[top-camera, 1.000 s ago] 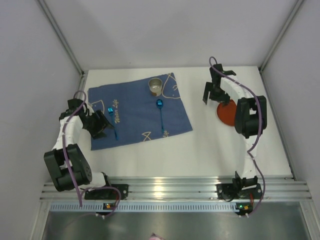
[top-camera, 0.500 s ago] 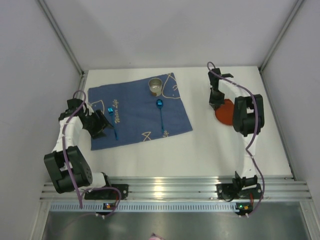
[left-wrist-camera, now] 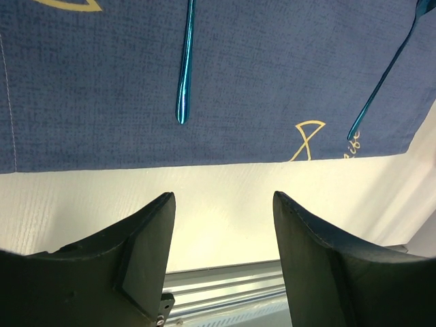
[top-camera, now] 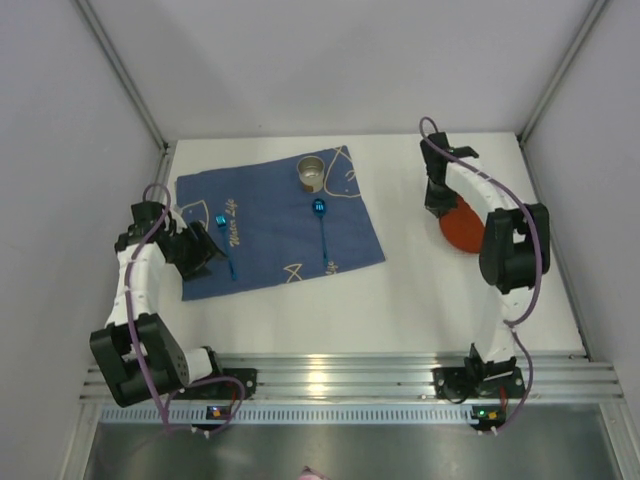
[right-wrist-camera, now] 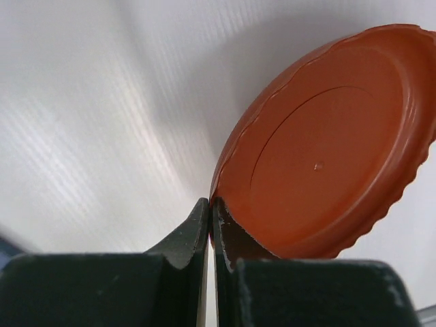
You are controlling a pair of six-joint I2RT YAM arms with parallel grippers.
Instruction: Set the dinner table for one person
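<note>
Pinching red plate (right-wrist-camera: pixel 327 157) rim w/ R gripper (right-wrist-camera: pixel 211 204), far right.
Hovering L gripper (left-wrist-camera: pixel 223 197), jaws wide, over near edge of blue cloth (left-wrist-camera: pixel 102 82).

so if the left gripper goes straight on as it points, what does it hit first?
Left gripper probably meets bare dinner table just short of the blue cloth; depth unclear.

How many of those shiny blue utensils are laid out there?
2. Both lie on the dark blue cloth: the left utensil near the cloth's left edge, the middle utensil just on the near side of the metal cup. None seems hidden.
</note>
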